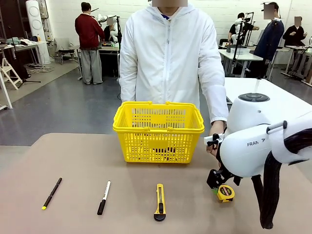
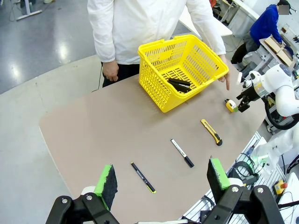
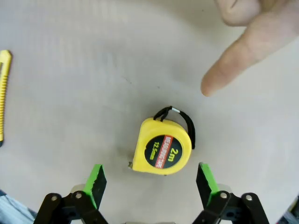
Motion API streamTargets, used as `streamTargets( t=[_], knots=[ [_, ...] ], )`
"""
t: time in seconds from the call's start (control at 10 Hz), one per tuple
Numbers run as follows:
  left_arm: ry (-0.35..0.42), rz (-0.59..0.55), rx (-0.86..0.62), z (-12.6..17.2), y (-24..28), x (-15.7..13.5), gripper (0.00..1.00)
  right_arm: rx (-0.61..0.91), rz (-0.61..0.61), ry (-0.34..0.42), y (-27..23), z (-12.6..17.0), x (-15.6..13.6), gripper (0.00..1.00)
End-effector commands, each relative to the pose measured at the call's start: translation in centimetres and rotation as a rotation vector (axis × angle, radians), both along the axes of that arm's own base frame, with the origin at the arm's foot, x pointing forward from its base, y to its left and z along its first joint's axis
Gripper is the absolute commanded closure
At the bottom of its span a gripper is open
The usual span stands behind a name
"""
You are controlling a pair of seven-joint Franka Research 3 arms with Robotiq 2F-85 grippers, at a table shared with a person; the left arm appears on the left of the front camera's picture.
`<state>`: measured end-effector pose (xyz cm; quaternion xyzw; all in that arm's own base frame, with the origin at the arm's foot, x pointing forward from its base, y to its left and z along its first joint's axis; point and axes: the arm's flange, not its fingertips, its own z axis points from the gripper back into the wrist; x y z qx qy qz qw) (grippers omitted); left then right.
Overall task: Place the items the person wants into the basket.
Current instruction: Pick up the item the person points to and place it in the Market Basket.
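Right claw (image 3: 150, 170) was spread wide, holding nothing, over the tape measure (image 3: 162, 151), which lay flat on the worktop (image 3: 70, 70) between the two green pads (image 3: 96, 179). A finger of the person's hand (image 3: 247, 42) pointed at the worktop just beside it. The utility knife (image 1: 160, 201) lay on the worktop on the robot's side of the basket (image 1: 158, 129), with a marker (image 1: 104, 197) and a pen (image 1: 51, 193) farther left. Left claw (image 2: 162, 170) was likewise spread and empty, high above the worktop.
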<state>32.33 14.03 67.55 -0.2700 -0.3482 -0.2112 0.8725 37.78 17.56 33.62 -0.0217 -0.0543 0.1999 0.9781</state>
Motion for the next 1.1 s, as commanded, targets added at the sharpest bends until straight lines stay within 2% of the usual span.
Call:
streamTargets(
  t=[0.0,1.0],
  knots=[
    [-0.015,-0.014,-0.012,0.0,0.1,-0.1,0.00,-0.013,-0.025,-0.015,-0.6,-2.0,-0.4,0.00],
    [-0.015,-0.014,-0.012,0.0,0.1,-0.1,0.00,0.012,-0.042,0.000,-2.1,-3.4,0.4,0.00]
  ],
)
